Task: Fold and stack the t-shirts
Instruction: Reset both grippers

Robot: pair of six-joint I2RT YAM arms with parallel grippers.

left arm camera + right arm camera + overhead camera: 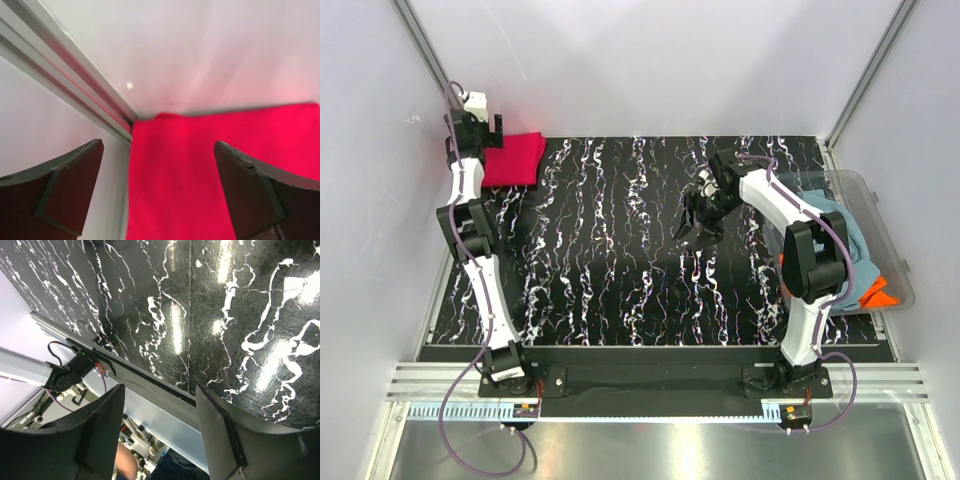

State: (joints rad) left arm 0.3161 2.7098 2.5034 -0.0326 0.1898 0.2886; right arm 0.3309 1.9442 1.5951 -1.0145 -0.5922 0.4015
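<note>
1. Top view: my left gripper (492, 128) hangs at the far left corner, just over the bright crimson red t-shirt (515, 158) of plain soft cloth. It lies folded into a flat rectangle on the black, white-veined table (620, 270). I judge that corner to be the stacking spot, kept out of the folding area. My right gripper (698, 224) hovers over bare table, with the clear plastic tub (898, 262) off to its right. The dusty grey-blue t-shirt (840, 225) and the orange t-shirt (878, 293) lie crumpled in the tub, not yet folded.
2. Left wrist view: my fingers (70, 190) stand wide apart with nothing between them. The red t-shirt lies flat below, reaching to the wall corner.
3. Right wrist view: my fingers (220, 435) are parted and empty, with only table beneath.
4. No brand, label or writing is readable in any view.
</note>
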